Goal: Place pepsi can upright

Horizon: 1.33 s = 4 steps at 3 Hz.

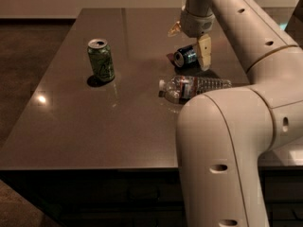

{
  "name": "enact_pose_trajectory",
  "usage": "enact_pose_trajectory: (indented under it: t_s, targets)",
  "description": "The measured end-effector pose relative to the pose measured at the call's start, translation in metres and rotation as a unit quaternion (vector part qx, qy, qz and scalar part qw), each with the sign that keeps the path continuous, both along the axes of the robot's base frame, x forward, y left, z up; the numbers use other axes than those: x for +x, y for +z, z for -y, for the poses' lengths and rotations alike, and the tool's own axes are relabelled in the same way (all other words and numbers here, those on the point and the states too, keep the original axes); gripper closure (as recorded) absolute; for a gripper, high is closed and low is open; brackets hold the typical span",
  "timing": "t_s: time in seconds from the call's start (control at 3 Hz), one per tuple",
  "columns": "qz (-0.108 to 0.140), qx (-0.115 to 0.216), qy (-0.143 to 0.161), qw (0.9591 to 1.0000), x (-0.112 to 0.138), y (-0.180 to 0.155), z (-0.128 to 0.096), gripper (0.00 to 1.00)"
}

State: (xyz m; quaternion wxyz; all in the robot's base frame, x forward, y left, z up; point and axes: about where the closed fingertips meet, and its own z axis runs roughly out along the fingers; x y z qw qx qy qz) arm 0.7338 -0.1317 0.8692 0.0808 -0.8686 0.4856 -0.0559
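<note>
Across most of the frame: a dark, glossy, flat-topped table (94, 126), with a small glint of light near its left edge.

Left of centre, in the upper half: a green aluminium drink can (101, 60). Standing upright, silver top and open mouth showing, well apart from everything else. No part in the task, so best left untouched.

Right of centre, toward the top: the small dark blue metal pepsi can (184, 56). Lying on its side on the table, round silver end turned toward the lower left of the frame. Not yet upright and not yet grasped, so judged to be early in the task.

Directly above and around it: the cream two-finger gripper (189, 42), hanging from the wrist at the top of the frame. Jaws apart. One pale finger (204, 55) lowered just beside the can's right side, the other raised behind it toward the upper left. Apparently a straddling pose, set to take the can's body between the two before closing. Touching the can or only beside it: impossible to tell.

Just below the pepsi can: a clear, crumpled plastic bottle (194, 86), also on its side, cap end pointing left. Near the pepsi can but apart from it, and close enough to be nudged during a lift or a tilt.

Lower right: the thick cream robot arm (222, 150), filling that corner and hiding part of the bottle's lower edge along with the table behind.
</note>
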Motion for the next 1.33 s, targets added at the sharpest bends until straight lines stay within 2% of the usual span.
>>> enact_pose_trajectory:
  t_s: [0.67,1.0,1.33]
  targets:
    - [-0.007,-0.016,0.007,0.9998,0.008,-0.012,0.001,0.49]
    - [-0.004,-0.011,-0.011,0.9999,0.009,-0.006,0.001,0.73]
    - [-0.001,0.030,-0.050,0.9983,0.002,0.011,-0.002,0.96]
